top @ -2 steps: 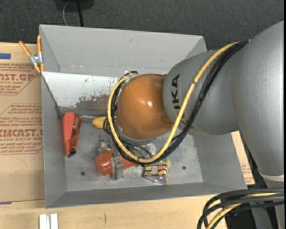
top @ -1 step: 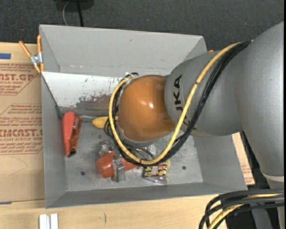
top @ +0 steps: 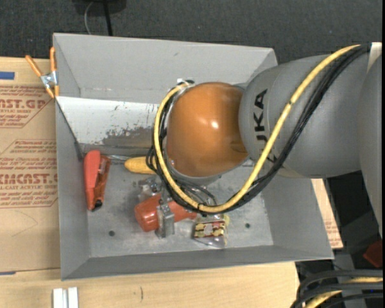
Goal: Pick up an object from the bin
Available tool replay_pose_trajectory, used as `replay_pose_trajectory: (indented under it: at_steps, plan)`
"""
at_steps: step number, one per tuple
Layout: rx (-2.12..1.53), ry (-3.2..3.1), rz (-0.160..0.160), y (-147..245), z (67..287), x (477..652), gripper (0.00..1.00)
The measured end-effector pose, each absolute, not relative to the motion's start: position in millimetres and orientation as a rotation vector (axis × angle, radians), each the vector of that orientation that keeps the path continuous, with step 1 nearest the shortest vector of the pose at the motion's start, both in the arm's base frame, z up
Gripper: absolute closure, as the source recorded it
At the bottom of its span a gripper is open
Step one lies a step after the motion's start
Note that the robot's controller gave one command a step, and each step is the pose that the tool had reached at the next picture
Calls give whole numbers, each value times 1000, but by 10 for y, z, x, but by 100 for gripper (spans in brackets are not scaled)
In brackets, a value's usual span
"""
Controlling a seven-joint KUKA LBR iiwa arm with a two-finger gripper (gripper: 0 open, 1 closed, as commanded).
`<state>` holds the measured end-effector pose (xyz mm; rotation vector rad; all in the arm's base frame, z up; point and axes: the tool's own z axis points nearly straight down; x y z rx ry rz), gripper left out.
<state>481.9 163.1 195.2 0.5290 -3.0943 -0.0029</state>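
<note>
The gripper (top: 164, 222) sits against the right edge of a squat red rounded plastic object (top: 146, 214); whether the claw is open or closed cannot be told. Left of the red object lies an orange-red stapler-shaped tool (top: 94, 178), behind it a yellow banana-shaped piece (top: 136, 165), and right of it a clear plastic packet (top: 210, 230).

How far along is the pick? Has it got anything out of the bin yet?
Done: the arm is down in the grey metal bin, its orange wrist cover over the middle. In hand: nothing visibly lifted; the red-orange rounded lump and clear packet of small coloured pieces lie nearest on the floor. Left: the grasp and the lift out.
</note>
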Motion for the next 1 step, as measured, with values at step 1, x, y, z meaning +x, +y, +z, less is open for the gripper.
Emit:
replay_pose_trajectory:
  at_steps: [1]
  plan:
    - [526,-3099,-4,1622,2649,4919,100]
